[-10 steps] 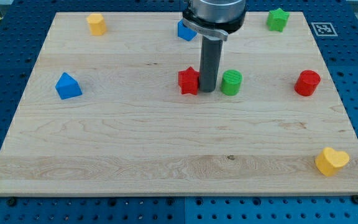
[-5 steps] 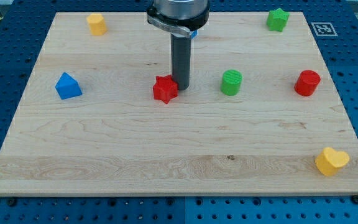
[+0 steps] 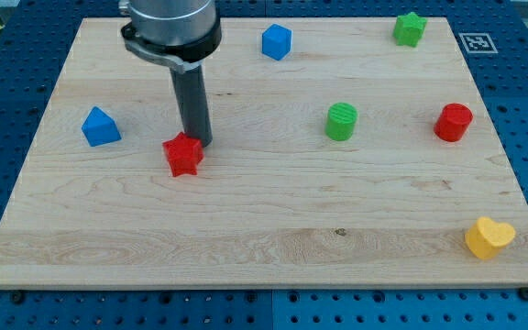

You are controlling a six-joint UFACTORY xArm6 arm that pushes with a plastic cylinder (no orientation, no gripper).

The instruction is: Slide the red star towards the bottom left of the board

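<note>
The red star (image 3: 183, 154) lies on the wooden board (image 3: 264, 229), left of centre. My tip (image 3: 197, 142) touches the star's upper right side. The dark rod rises from there to the arm's body at the view's top. The star sits to the right of the blue triangular block (image 3: 100, 126).
A blue cube (image 3: 277, 41) lies at the top centre, a green star (image 3: 410, 28) at the top right, a green cylinder (image 3: 341, 121) right of centre, a red cylinder (image 3: 453, 122) at the right, a yellow heart (image 3: 489, 237) at the bottom right.
My tip has moved left and slightly down, pushing the red star from the board's centre to left of centre. The yellow block at the top left is now hidden behind the arm.
</note>
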